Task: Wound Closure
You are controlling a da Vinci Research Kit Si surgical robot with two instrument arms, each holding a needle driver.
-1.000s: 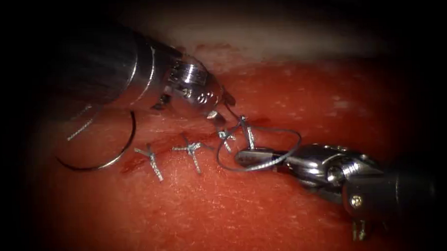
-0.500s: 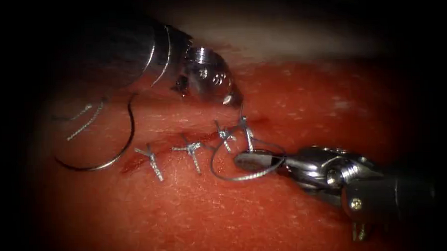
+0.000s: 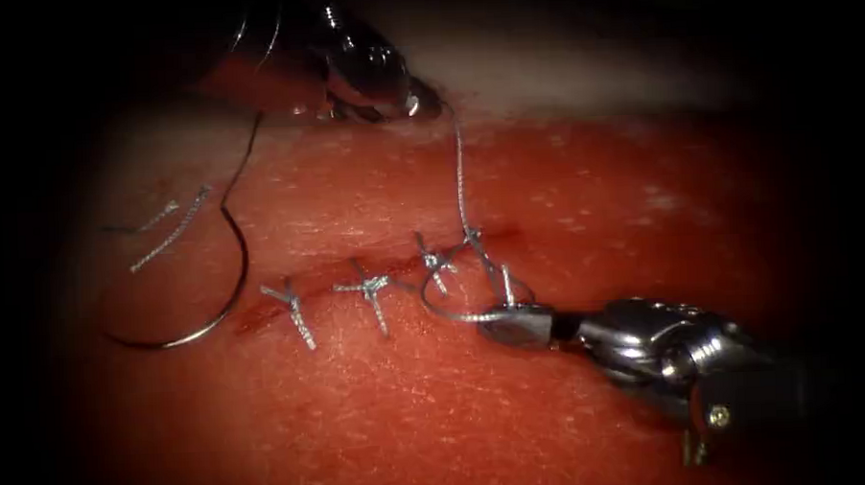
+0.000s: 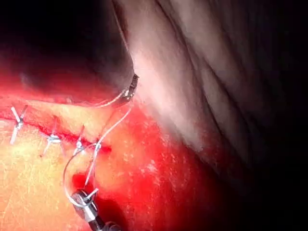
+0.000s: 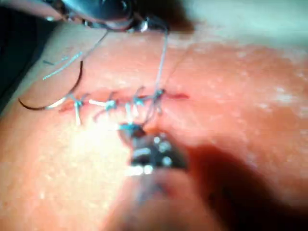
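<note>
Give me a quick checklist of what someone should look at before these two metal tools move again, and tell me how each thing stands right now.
1. Left tool holds the thread: ok, its jaws are shut on the strand rising from the newest stitch.
2. Right tool holds the thread's other end: ok, shut on it just below the cut.
3. Needle out of the way: ok, it lies free on the tissue at the cut's left end, held by neither tool and not in the tissue.
4. Three finished knots intact: ok.
5. Loop at the fourth stitch drawn snug: not ok, a small loop is open.
6. Thread fraying: cannot tell.
</note>
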